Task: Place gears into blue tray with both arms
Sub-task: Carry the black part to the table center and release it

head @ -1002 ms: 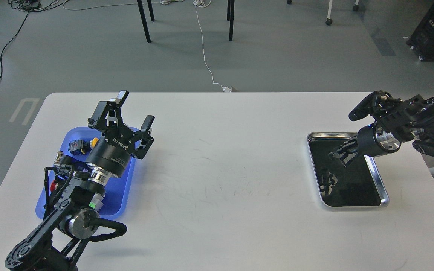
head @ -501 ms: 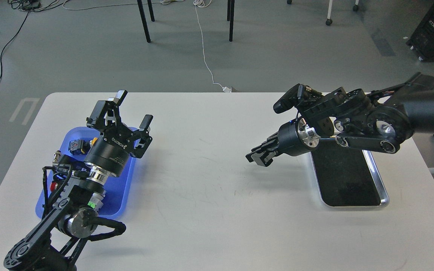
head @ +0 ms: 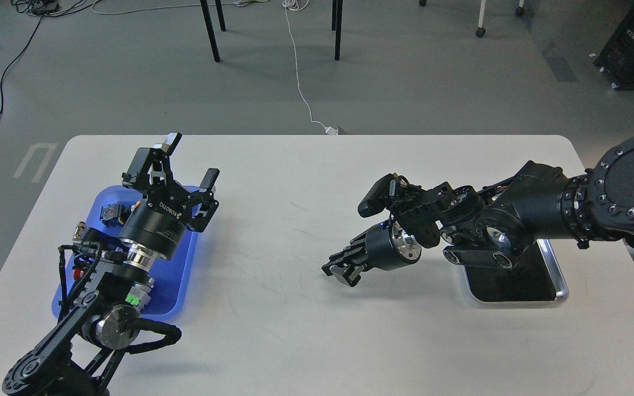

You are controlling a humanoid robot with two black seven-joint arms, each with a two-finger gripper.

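right arm [head: 515,220] has swung off the black tray [head: 556,275] out over mid-table toward the blue tray [head: 176,275], its gripper [head: 342,269] looking closed but can't tell if on a gear, left gripper [head: 185,165] wide open and empty, drop still left

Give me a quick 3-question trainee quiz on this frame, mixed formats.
1. True or false: the left pincer is open above the blue tray.
2. Multiple choice: the right pincer is over A) the black tray, B) bare table between the two trays, C) the blue tray.
3. Short answer: can you tell whether the right pincer holds a gear?

Key
1. True: its two fingers stand well apart.
2. B.
3. No. The fingers are dark and close together, and nothing can be made out between them.
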